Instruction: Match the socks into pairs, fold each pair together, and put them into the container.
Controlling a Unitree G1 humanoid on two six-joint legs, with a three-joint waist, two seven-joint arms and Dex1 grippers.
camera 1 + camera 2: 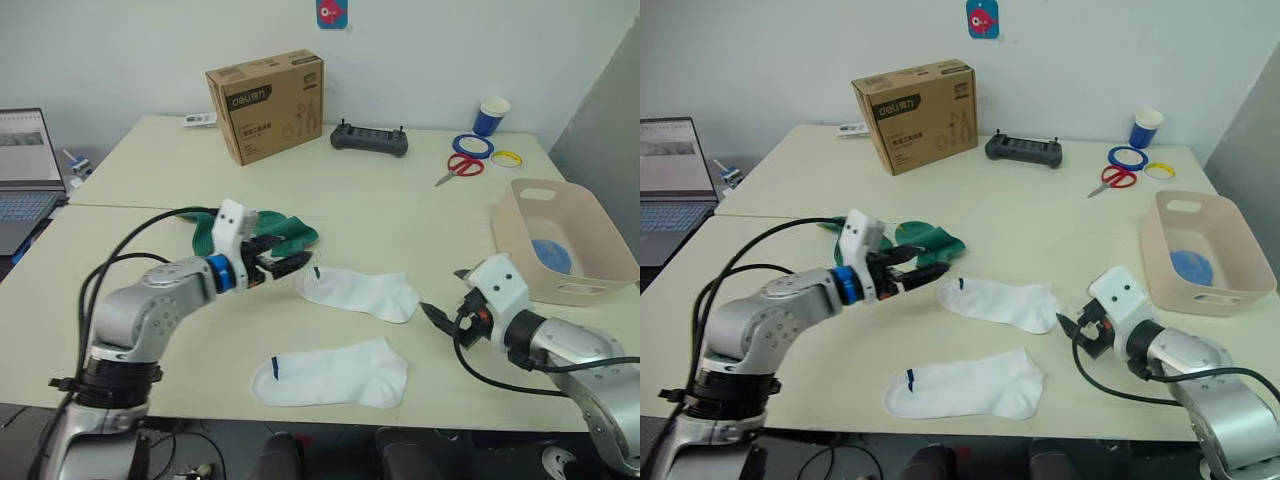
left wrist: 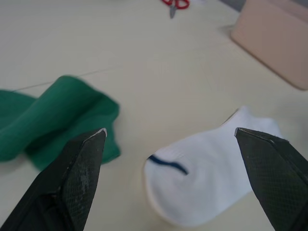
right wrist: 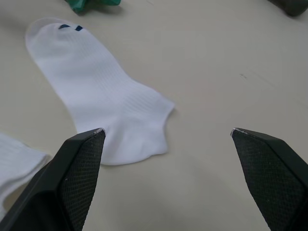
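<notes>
Two white socks lie flat on the table (image 1: 420, 215), apart from each other: the far white sock (image 1: 360, 292) sits well to the robot's left of the container (image 1: 562, 240), and the near white sock (image 1: 330, 373) lies closer to the table's front edge than it. The green socks (image 1: 270, 232) are bunched together just beyond the far white sock's toe end. Something light blue (image 1: 551, 254) already rests inside the container, likely the blue pair. The left gripper (image 1: 272, 265) hovers empty by the toe end of the far white sock, its fingers spread wide. The right gripper (image 1: 445, 318) hangs near that sock's cuff end, between it and the container, also wide open and holding nothing. The white pair looks like the step in hand. The main risk is a shallow pinch: thin fabric lying flat on the table may slip from the fingertips. The left gripper also sits close to the green socks, so a drifting approach could snag them instead.
</notes>
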